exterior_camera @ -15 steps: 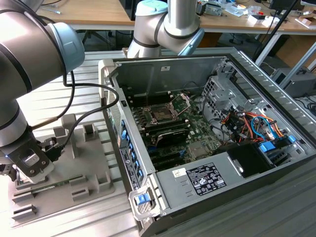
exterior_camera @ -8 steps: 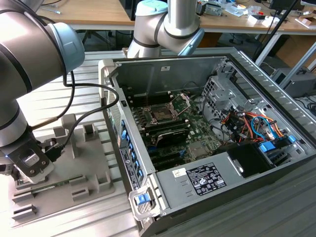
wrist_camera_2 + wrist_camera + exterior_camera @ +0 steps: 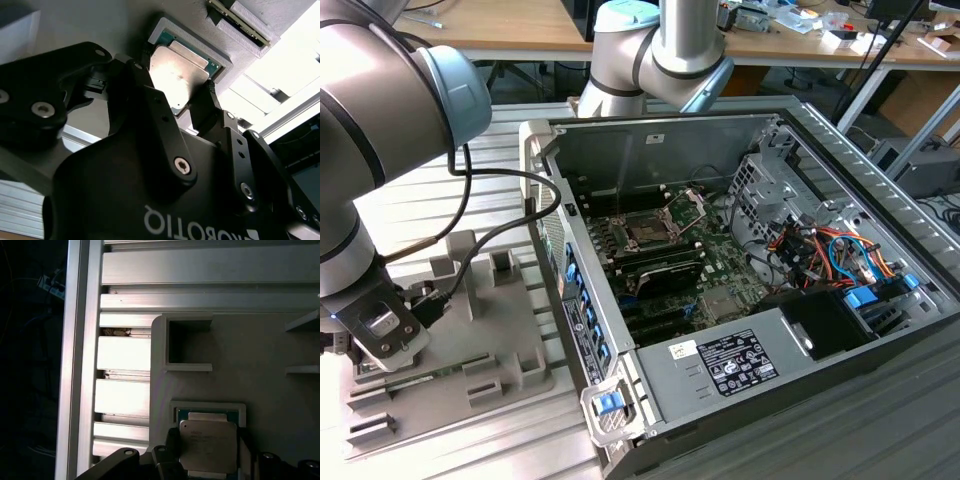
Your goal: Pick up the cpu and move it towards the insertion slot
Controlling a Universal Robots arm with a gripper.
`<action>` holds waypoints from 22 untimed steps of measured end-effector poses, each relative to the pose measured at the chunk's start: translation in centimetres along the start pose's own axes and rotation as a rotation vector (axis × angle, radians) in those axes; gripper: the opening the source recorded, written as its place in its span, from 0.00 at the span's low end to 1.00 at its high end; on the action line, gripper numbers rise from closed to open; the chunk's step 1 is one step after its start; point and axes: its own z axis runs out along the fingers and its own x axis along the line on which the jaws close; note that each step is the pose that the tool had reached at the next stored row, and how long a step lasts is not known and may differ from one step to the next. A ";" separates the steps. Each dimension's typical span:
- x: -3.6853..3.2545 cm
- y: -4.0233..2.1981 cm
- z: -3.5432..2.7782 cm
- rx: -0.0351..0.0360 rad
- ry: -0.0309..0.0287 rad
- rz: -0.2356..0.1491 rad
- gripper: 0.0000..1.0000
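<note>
Black gripper [image 3: 177,70] fingers [image 3: 150,90] close on two opposite edges of the cpu [image 3: 176,75], gripping it where it sits in the square recess of the grey tray [image 3: 260,350]. In the exterior view that tray lies lower left; the insertion slot [image 3: 655,225] is well apart, mid-frame inside the open computer case [image 3: 840,150].

cpu [image 3: 207,445]: smooth silvery metal top, dull sheen.
tray [image 3: 260,340]: grey plastic, matt.
gripper [image 3: 177,70]: matt black body, shiny metal screw heads.
table [image 3: 200,267]: ribbed aluminium, satin finish.
arm [image 3: 370,100]: smooth silver metal, pale blue-grey plastic caps.
computer case [image 3: 720,135]: bare grey sheet metal, dull.
insertion slot [image 3: 655,228]: dark centre, bright metal frame.
</note>
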 end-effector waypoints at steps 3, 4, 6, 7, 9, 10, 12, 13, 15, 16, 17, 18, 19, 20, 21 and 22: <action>0.00 0.00 0.01 0.0001 0.0000 0.000 0.55; 0.00 0.00 0.01 0.0000 0.0000 0.000 0.55; 0.00 0.00 0.01 0.0000 0.0000 0.000 0.55; 0.00 0.00 0.01 0.0000 0.0000 0.000 0.55; 0.00 0.00 0.02 0.0000 0.0000 0.000 0.55; 0.00 0.00 0.02 0.0000 0.0000 0.000 0.55; 0.00 0.00 0.03 0.0001 0.0000 0.000 0.55; 0.00 0.00 0.03 0.0001 0.0000 0.000 0.55; 0.00 0.00 0.03 0.0001 0.0000 0.000 0.55; 0.00 0.00 0.04 0.0000 0.0000 0.000 0.55; 0.00 0.00 0.04 0.0000 0.0000 0.000 0.55; 0.00 0.00 0.04 0.0001 0.0000 0.000 0.55; 0.00 0.00 0.05 0.0000 0.0000 0.000 0.55; 0.00 0.00 0.04 0.0000 0.0000 0.000 0.55; 0.00 0.00 0.04 0.0000 0.0001 0.000 0.55; 0.00 0.00 0.05 0.0000 0.0000 0.000 0.55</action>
